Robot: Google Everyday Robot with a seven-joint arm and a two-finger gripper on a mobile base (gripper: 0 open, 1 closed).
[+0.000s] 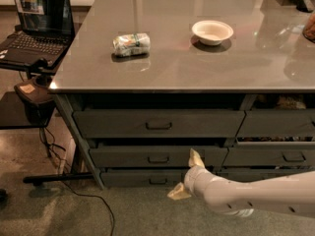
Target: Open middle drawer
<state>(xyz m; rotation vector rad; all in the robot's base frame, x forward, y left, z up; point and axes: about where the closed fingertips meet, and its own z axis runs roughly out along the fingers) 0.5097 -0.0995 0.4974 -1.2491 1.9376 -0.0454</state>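
The middle drawer (123,157) is the medium-height dark grey front in the left stack under the grey counter, with a small loop handle (158,159) at its centre. Its front stands about level with the taller drawer (113,124) above and the slimmer drawer (133,178) below. My gripper (187,176) is on a white arm (256,195) coming in from the lower right. It is open and empty. Its upper fingertip (195,157) is in front of the middle drawer, right of the handle. Its lower fingertip (178,193) hangs below the bottom drawer, over the floor.
On the counter (197,68) lie a wrapped packet (131,44) and a white bowl (212,32). A second stack of drawers (280,156) is to the right. A laptop (37,23) sits on a low side stand at the left, with cables (64,181) on the floor.
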